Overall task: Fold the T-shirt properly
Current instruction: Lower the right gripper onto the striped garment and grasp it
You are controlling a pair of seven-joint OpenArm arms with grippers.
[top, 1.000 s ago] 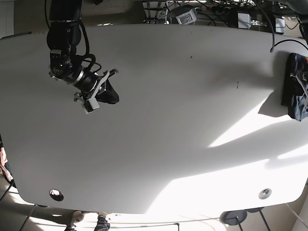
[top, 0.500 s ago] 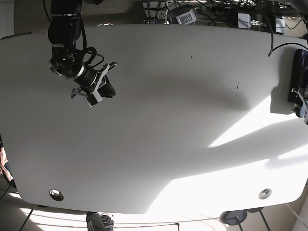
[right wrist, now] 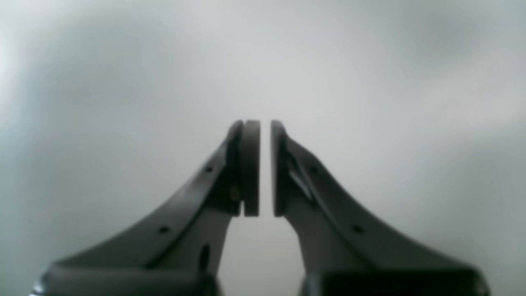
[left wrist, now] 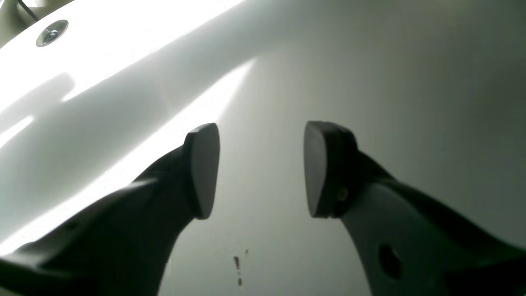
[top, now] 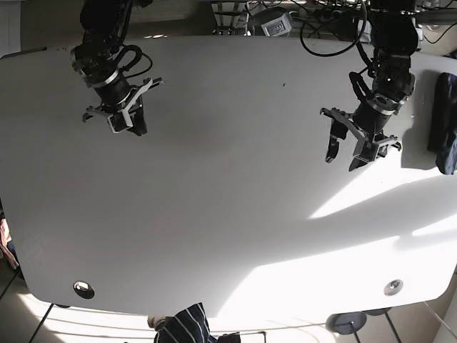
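Observation:
A dark crumpled garment [top: 444, 121], possibly the T-shirt, lies bunched at the table's far right edge. My left gripper [top: 341, 162] hovers over the right part of the white table [top: 228, 214], well left of the garment, with its jaws partly open and empty. The left wrist view shows the left gripper [left wrist: 263, 168] over bare table. My right gripper [top: 134, 126] is at the back left, far from the garment. In the right wrist view the right gripper [right wrist: 265, 168] has its pads nearly touching, with nothing between them.
A striped cloth [top: 182, 325] shows below the table's front edge. Round grommets sit at the front left [top: 83, 289] and front right [top: 393, 287]. Cables and boxes [top: 275, 21] line the back edge. Small dark specks [left wrist: 237, 263] mark the table.
My left arm has come in from the right edge over the table, jaws open. My right arm has drawn back toward the back left. The striped cloth has appeared at the front edge.

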